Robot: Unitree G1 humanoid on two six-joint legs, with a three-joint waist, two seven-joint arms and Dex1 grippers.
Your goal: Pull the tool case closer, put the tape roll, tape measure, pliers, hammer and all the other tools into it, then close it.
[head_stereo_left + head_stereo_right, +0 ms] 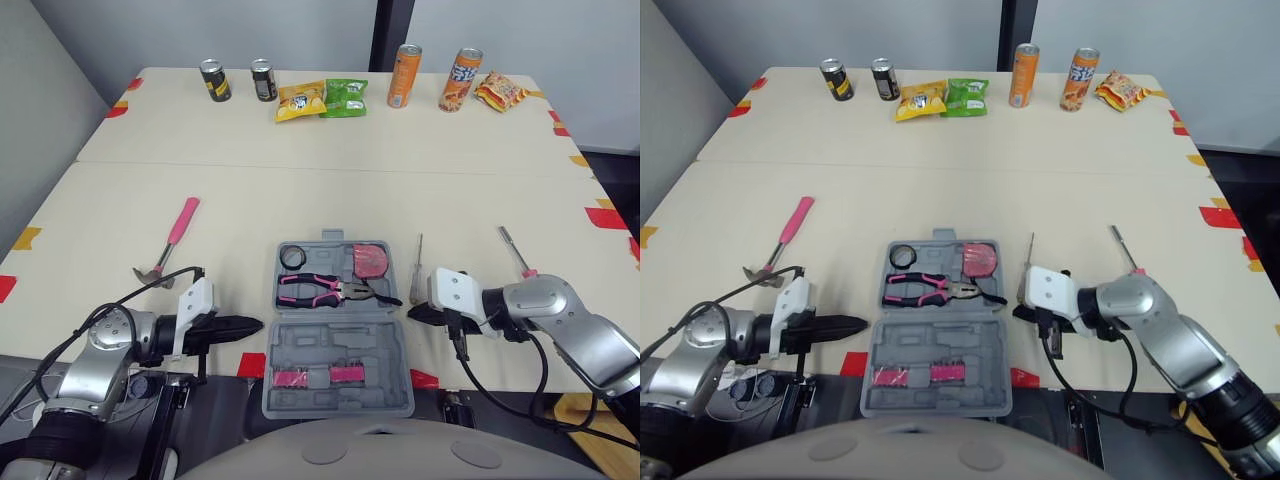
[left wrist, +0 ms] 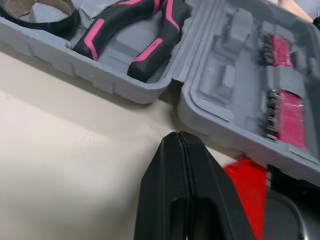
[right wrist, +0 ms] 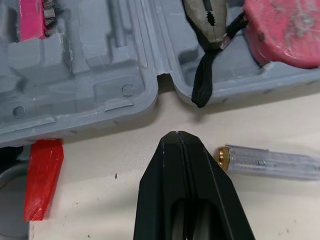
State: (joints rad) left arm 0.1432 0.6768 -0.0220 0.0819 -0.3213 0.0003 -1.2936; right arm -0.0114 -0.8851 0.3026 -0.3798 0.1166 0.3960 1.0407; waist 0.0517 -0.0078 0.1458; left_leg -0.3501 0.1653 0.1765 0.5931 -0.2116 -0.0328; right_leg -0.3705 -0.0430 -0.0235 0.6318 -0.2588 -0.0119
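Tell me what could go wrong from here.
The black strap of the tape measure hangs over the rim of the tool case and may get pinched on closing. The hammer and two screwdrivers lie outside it; closing now would leave them out.

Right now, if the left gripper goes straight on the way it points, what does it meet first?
The tool case: the left gripper, jaws shut, points at its side wall near the hinge between the halves. Only bare table lies between. Height is unclear; it might clip the rim.
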